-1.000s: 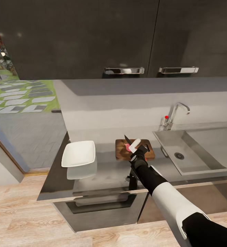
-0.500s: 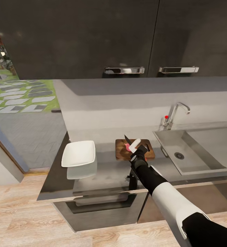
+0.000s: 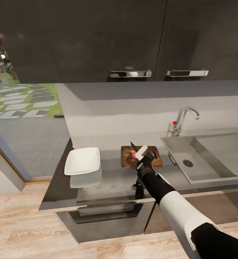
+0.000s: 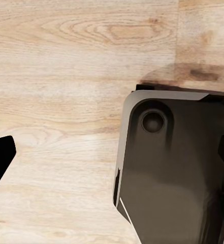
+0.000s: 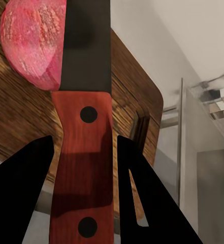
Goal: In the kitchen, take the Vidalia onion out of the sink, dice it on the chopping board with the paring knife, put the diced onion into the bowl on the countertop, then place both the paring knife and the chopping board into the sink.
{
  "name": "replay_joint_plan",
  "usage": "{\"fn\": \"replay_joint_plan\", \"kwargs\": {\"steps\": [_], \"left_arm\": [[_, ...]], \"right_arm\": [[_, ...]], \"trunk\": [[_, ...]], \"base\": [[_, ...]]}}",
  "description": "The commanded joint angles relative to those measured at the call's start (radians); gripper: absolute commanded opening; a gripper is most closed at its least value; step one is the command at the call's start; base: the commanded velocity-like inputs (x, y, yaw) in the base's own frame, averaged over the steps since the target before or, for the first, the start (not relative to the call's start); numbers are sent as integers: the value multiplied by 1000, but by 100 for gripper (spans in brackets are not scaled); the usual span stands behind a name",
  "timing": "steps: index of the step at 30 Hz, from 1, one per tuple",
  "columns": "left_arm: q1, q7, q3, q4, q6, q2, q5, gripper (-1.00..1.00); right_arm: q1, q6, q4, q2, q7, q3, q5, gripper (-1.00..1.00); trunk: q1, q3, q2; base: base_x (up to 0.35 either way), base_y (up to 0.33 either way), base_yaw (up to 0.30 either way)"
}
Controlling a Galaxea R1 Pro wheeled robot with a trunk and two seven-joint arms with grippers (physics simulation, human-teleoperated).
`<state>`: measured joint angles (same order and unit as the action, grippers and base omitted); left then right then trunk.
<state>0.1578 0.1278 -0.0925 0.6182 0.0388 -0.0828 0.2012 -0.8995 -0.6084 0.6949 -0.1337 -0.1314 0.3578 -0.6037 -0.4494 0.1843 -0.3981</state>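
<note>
One outstretched right claw (image 3: 145,157) grips paring knife (image 5: 85,127) against Vidalia onion (image 5: 33,46).

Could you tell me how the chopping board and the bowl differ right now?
The chopping board is dark brown wood and flat; the bowl is white with flared sides. The board carries the Vidalia onion, while the bowl holds nothing. The board lies nearer the sink. Both rest on the countertop.

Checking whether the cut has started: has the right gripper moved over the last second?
No. The right gripper holds the paring knife at the same spot over the chopping board.
</note>
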Motion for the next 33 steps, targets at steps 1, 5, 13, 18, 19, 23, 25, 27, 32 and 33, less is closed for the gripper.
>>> {"fn": "replay_joint_plan", "kwargs": {"steps": [1, 5, 13, 18, 19, 23, 25, 27, 32, 33], "left_arm": [[0, 9, -8, 2, 3, -2, 10, 100], [0, 9, -8, 2, 3, -2, 10, 100], [0, 9, -8, 2, 3, -2, 10, 100], [0, 9, -9, 2, 3, -2, 10, 100], [0, 9, -9, 2, 3, -2, 10, 100], [0, 9, -8, 2, 3, -2, 10, 100], [0, 9, -9, 2, 3, -2, 10, 100], [0, 9, -9, 2, 3, -2, 10, 100], [0, 9, -9, 2, 3, -2, 10, 100], [0, 9, -9, 2, 3, -2, 10, 100]], "right_arm": [[-1, -7, 0, 0, -4, 4, -1, -100], [-1, -7, 0, 0, -4, 4, -1, -100], [-1, -7, 0, 0, -4, 4, -1, -100], [-1, -7, 0, 0, -4, 4, -1, -100], [-1, -7, 0, 0, -4, 4, -1, -100], [-1, -7, 0, 0, -4, 4, -1, -100], [-1, -7, 0, 0, -4, 4, -1, -100], [-1, -7, 0, 0, -4, 4, -1, -100], [-1, -7, 0, 0, -4, 4, -1, -100], [-2, -7, 0, 0, -4, 4, -1, -100]], "trunk": [[-1, 2, -2], [-1, 2, -2], [-1, 2, -2], [-1, 2, -2], [-1, 2, -2], [-1, 2, -2], [-1, 2, -2], [-1, 2, -2], [-1, 2, -2], [-1, 2, -2]], "base": [[0, 0, 0], [0, 0, 0], [0, 0, 0], [0, 0, 0], [0, 0, 0], [0, 0, 0], [0, 0, 0], [0, 0, 0], [0, 0, 0], [0, 0, 0]]}}
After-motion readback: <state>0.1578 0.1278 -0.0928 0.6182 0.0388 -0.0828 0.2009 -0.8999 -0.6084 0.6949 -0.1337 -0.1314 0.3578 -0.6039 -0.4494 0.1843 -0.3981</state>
